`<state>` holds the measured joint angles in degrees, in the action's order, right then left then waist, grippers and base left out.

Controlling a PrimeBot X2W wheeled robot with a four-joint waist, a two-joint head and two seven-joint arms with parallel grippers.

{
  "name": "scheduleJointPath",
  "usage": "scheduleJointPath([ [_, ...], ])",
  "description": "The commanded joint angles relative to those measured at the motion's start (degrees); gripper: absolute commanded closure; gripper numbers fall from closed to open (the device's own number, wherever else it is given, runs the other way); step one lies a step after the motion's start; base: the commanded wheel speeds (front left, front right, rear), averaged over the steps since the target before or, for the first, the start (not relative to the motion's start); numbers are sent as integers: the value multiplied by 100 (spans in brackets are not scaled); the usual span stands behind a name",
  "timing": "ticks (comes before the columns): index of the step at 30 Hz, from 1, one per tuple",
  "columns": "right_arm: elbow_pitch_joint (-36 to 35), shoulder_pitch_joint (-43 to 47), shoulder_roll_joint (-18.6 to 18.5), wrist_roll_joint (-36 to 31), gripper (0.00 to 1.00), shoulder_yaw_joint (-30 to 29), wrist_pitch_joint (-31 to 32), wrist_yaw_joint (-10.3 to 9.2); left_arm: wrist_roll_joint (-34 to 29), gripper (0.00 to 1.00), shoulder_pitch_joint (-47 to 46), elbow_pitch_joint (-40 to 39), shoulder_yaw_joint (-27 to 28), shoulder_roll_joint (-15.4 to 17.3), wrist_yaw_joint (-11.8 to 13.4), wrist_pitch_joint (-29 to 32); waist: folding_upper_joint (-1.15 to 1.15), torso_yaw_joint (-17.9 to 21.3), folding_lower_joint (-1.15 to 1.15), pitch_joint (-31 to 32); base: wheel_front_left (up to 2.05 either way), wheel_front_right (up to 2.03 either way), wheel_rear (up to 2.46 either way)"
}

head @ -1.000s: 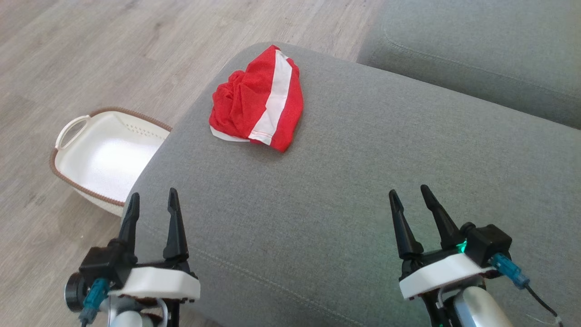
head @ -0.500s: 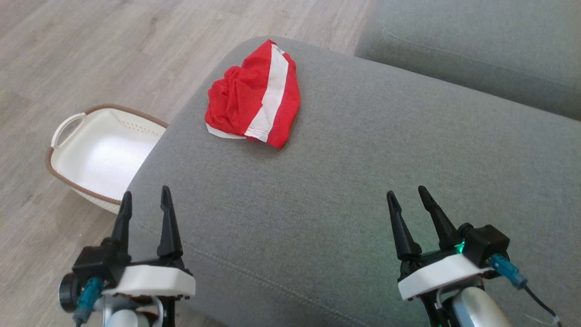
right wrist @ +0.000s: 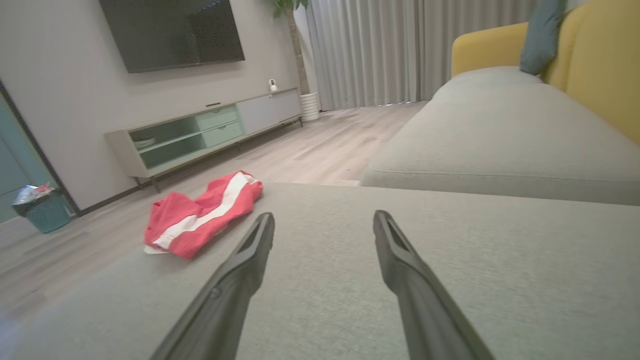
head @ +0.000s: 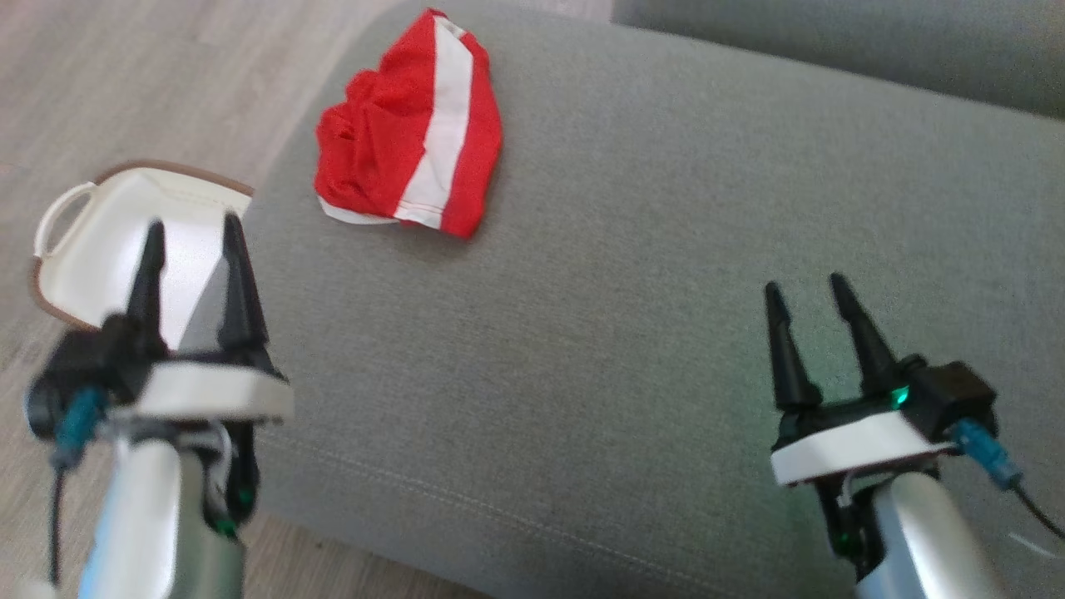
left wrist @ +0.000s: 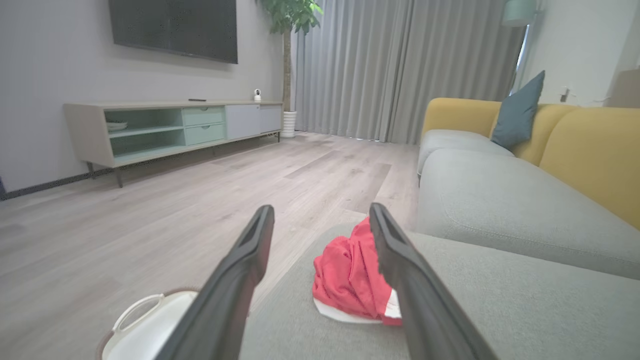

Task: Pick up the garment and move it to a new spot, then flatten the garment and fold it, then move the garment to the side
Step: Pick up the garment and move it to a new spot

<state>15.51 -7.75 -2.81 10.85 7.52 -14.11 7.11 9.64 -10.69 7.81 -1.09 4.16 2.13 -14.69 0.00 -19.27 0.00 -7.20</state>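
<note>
I see the red-and-white garment (head: 412, 137) crumpled at eleven o'clock on the grey sofa cushion (head: 632, 316). My left claw (head: 192, 222) at eight o'clock and right claw (head: 806, 283) at four both gape wide, holding nothing.

Soft, even daylight fills the room, seemingly filtered through the grey curtains (left wrist: 400, 70), leaving only a faint shadow along the near edge of the garment (head: 408, 141) on the sofa cushion (head: 632, 274). The head view is smeared by motion — the left gripper (head: 192, 225) and the basket (head: 100, 241) behind it blur most, the right gripper (head: 804, 284) is crisper. In both wrist views the near fingers (right wrist: 240, 275) look soft and stretched toward the bottom edge, while the room beyond is fairly sharp.
</note>
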Motion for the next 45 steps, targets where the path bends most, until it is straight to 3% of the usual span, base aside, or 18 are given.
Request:
scheduleJointPath([
  [1, -258, -229, -7, -75, 0, 46, 13, 37, -67, 0, -446, -85, 235, 210, -72, -31, 0, 177, 0, -216, 0, 0, 0],
  [6, -606, -354, -7, -296, 0, -417, 165, 37, -8, 0, -1407, 822, 185, 500, -451, 51, 0, 353, 0, -582, 0, 0, 0],
  [12, -1120, -484, -7, -566, 0, -768, 417, 37, 106, 0, -2839, 2409, -233, 876, -855, 1028, 0, 531, 0, -1114, 0, 0, 0],
  [18, -1458, -560, -7, -684, 0, -794, 574, 37, 323, 0, -3657, 3414, -753, 1048, -953, 1617, 0, 655, 0, -1442, 0, 0, 0],
  [27, -1883, -713, -7, -757, 0, -716, 756, 37, 1393, 0, -4489, 4456, -2072, 1441, -960, 2245, 0, 944, 0, -1902, 0, 0, 0],
  [31, -1997, -750, -7, -769, 0, -711, 781, 37, 1644, 0, -4766, 4885, -2377, 1640, -960, 2399, 0, 1067, 0, -2041, 0, 0, 0],
  [39, -2096, -741, -7, -759, 0, -698, 753, 37, 2128, 0, -4971, 5424, -2806, 1665, -961, 2825, 0, 1245, 0, -2154, 0, 0, 0],
  [40, -2089, -735, -7, -752, 0, -695, 744, 37, 2199, 6, -4958, 5443, -2864, 1655, -961, 2874, 0, 1254, 0, -2145, 0, 0, 0],
  [42, -2063, -720, -7, -734, 0, -693, 725, 37, 2352, 100, -4924, 5439, -2967, 1627, -961, 2941, 0, 1262, 0, -2107, 0, 0, 0],
  [45, -2020, -713, -7, -707, 0, -686, 702, 37, 2523, 100, -4912, 5381, -3106, 1694, -961, 2865, 0, 1254, 0, -2017, 0, 0, 0],
])
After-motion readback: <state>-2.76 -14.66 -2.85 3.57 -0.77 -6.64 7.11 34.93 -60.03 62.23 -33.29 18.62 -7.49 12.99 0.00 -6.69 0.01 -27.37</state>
